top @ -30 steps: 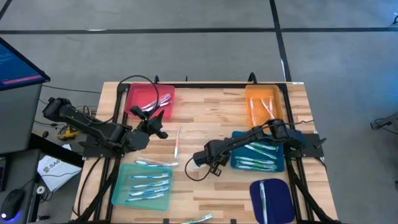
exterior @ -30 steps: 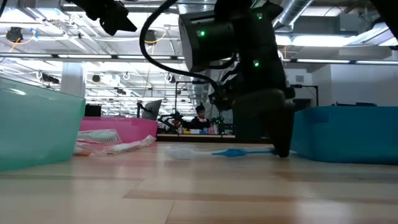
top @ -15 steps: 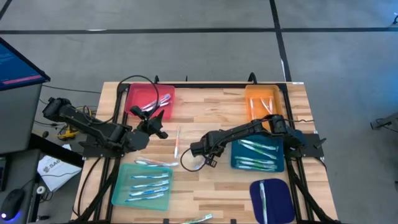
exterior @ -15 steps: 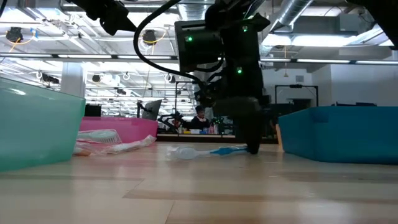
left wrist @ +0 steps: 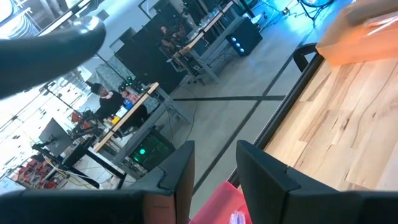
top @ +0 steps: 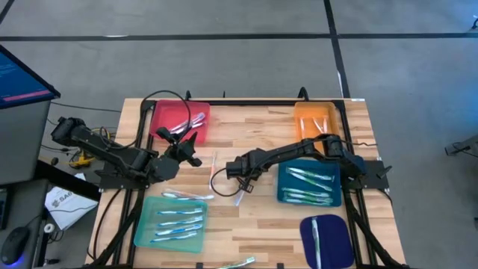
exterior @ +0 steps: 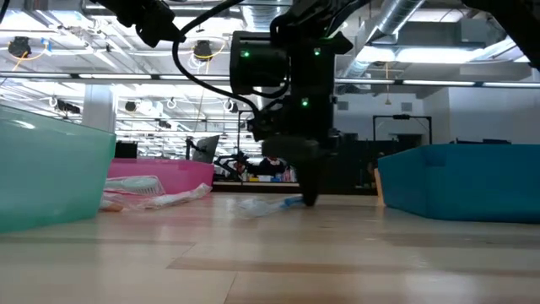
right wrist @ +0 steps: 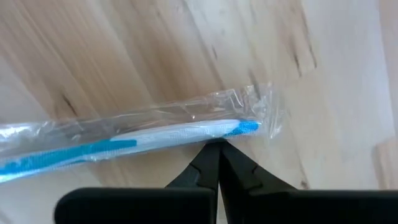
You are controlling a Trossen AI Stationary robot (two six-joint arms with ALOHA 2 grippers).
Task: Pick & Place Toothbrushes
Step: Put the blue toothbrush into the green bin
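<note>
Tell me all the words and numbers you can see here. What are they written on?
Nothing here can be read for sure.
White paper on the floor beside the table: dark print, too small to read.
Screen at the left edge: blue with a pink bar, any text too small.
Wrapped toothbrush on the table: no print shows on its clear wrapper.

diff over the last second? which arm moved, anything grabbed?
The right gripper slid left across the table from beside the blue tray, fingers shut, and now touches the wrapped toothbrush mid-table. Nothing grabbed or released. The left gripper stayed by the pink tray; trays unchanged.
</note>
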